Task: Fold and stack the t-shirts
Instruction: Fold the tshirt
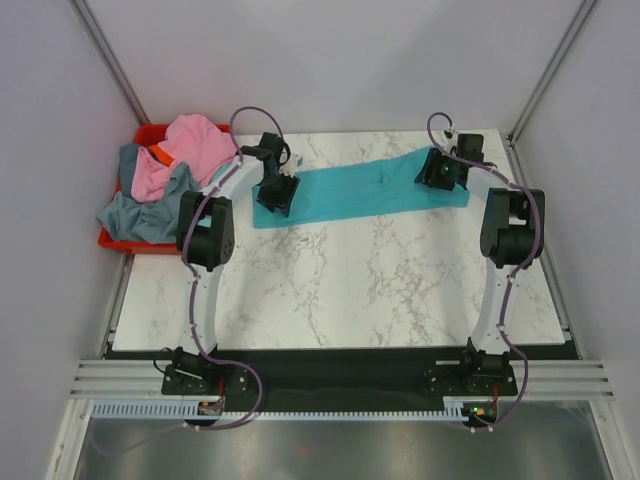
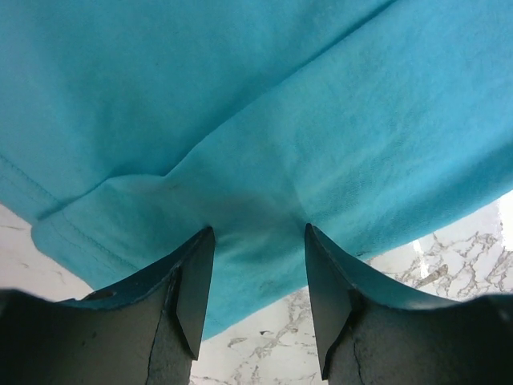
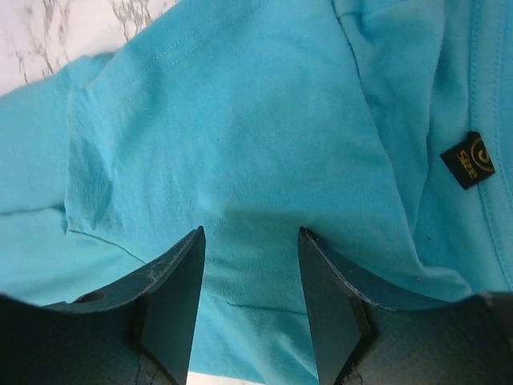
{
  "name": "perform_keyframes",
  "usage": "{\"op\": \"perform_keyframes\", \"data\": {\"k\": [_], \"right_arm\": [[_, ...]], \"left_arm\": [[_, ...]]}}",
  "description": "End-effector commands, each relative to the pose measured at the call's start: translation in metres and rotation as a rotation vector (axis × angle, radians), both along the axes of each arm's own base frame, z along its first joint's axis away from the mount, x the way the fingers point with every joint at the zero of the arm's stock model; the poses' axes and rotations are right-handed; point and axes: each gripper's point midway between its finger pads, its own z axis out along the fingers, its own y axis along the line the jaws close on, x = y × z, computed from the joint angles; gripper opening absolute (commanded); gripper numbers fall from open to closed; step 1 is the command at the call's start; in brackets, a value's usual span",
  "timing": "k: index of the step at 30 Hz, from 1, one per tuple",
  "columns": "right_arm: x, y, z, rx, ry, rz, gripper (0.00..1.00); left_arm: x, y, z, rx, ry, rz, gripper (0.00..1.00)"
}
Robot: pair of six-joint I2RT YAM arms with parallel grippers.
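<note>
A bright teal t-shirt (image 1: 355, 190) lies folded into a long strip across the far part of the marble table. My left gripper (image 1: 277, 194) is at its left end, jaws open, tips down on the cloth near its near edge (image 2: 256, 241). My right gripper (image 1: 441, 172) is at the right end, jaws open, tips on the cloth (image 3: 250, 241); a black neck label (image 3: 467, 160) shows to the right. Pink (image 1: 185, 150) and grey-blue (image 1: 150, 205) t-shirts lie piled in the bin at far left, with a bit of orange (image 1: 158, 153) among them.
A red plastic bin (image 1: 120, 238) stands off the table's far left corner. The marble table (image 1: 350, 290) spreads out near the shirt. White walls and metal posts close in the sides and back.
</note>
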Motion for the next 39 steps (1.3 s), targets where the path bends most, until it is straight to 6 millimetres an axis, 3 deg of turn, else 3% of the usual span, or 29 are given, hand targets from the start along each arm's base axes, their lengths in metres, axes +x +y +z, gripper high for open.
{"op": "perform_keyframes", "data": {"k": [1,7,11,14,18,21,22,24,28,29,30,31,32,33,34,36,37,39], "right_arm": [[0.019,-0.005,-0.01,-0.011,-0.004,-0.03,0.59],[0.049,-0.001,0.001,-0.003,-0.069,-0.037,0.61],[0.066,0.006,0.01,0.014,-0.114,-0.039,0.61],[0.077,0.012,0.01,0.02,-0.139,-0.033,0.62],[0.092,0.027,0.023,0.02,-0.197,-0.016,0.62],[0.098,0.029,0.037,0.019,-0.233,-0.014,0.62],[0.096,0.044,0.043,0.024,-0.241,0.01,0.62],[0.092,0.047,0.069,0.031,-0.271,0.016,0.62],[0.074,0.038,0.127,0.051,-0.323,-0.013,0.63],[0.061,0.04,0.147,0.081,-0.33,-0.024,0.63],[0.054,0.042,0.154,0.098,-0.329,-0.025,0.63],[0.048,0.028,0.16,0.112,-0.326,-0.052,0.64],[0.034,0.028,0.166,0.135,-0.31,-0.062,0.64],[0.025,0.031,0.166,0.178,-0.285,-0.074,0.64],[0.013,0.032,0.152,0.198,-0.239,-0.088,0.64],[-0.002,0.036,0.155,0.246,-0.217,-0.102,0.64],[-0.014,0.039,0.136,0.261,-0.169,-0.102,0.64],[-0.026,0.04,0.124,0.27,-0.132,-0.11,0.64]], "left_arm": [[-0.036,-0.016,-0.008,0.007,0.081,-0.064,0.57],[-0.074,-0.041,-0.016,0.027,0.138,-0.124,0.57],[-0.1,-0.055,-0.011,0.025,0.159,-0.168,0.57],[-0.128,-0.065,-0.015,0.031,0.198,-0.208,0.57],[-0.163,-0.08,-0.014,0.04,0.218,-0.279,0.57],[-0.174,-0.089,-0.008,0.041,0.207,-0.313,0.57],[-0.172,-0.091,0.001,0.036,0.179,-0.317,0.57],[-0.165,-0.095,0.016,0.029,0.132,-0.327,0.58],[-0.139,-0.096,0.067,0.033,-0.034,-0.331,0.62],[-0.13,-0.094,0.087,0.012,-0.084,-0.323,0.63],[-0.125,-0.092,0.094,0.007,-0.102,-0.315,0.63],[-0.122,-0.09,0.099,-0.003,-0.114,-0.306,0.63],[-0.119,-0.088,0.104,-0.012,-0.125,-0.295,0.63],[-0.112,-0.079,0.107,-0.015,-0.131,-0.27,0.63],[-0.109,-0.075,0.107,-0.019,-0.131,-0.254,0.63],[-0.096,-0.057,0.102,-0.037,-0.118,-0.192,0.63],[-0.091,-0.05,0.099,-0.037,-0.111,-0.169,0.63],[-0.075,-0.03,0.091,-0.042,-0.093,-0.099,0.63]]}}
